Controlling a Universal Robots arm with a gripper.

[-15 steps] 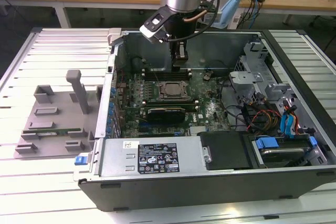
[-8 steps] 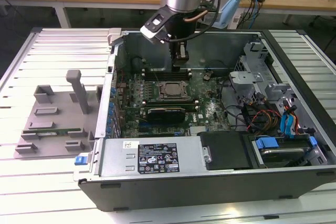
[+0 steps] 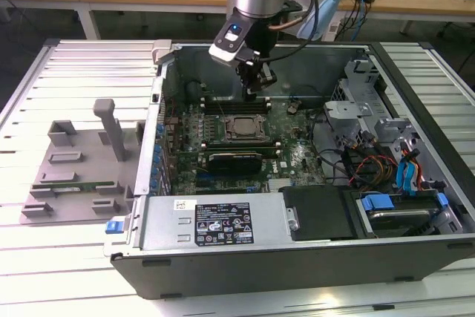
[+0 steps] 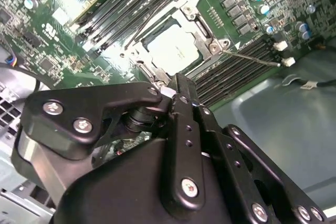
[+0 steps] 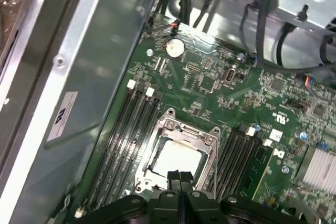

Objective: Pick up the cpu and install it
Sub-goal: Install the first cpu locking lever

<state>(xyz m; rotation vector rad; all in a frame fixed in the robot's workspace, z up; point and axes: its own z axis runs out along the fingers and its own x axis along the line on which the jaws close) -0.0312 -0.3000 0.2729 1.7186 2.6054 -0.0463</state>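
Note:
The cpu (image 3: pixel 242 127) lies flat inside the metal-framed socket (image 3: pixel 223 134) on the green motherboard, its pale silvery lid facing up. Both wrist views look down on the cpu (image 4: pixel 176 51) (image 5: pixel 177 160) in the socket. My gripper (image 3: pixel 258 88) hangs a little above the board, just behind the socket in the exterior view. Its black fingertips (image 5: pixel 174 176) are pressed together with nothing between them. In the second wrist view the gripper (image 4: pixel 176 85) sits over the socket's edge, apart from the chip.
The open computer case (image 3: pixel 245 231) surrounds the board with metal walls. Memory slots (image 5: pixel 131 129) flank the socket. Drive cages and coloured cables (image 3: pixel 386 161) fill the exterior view's right. A grey fixture tray (image 3: pixel 74 168) lies outside the case on the left.

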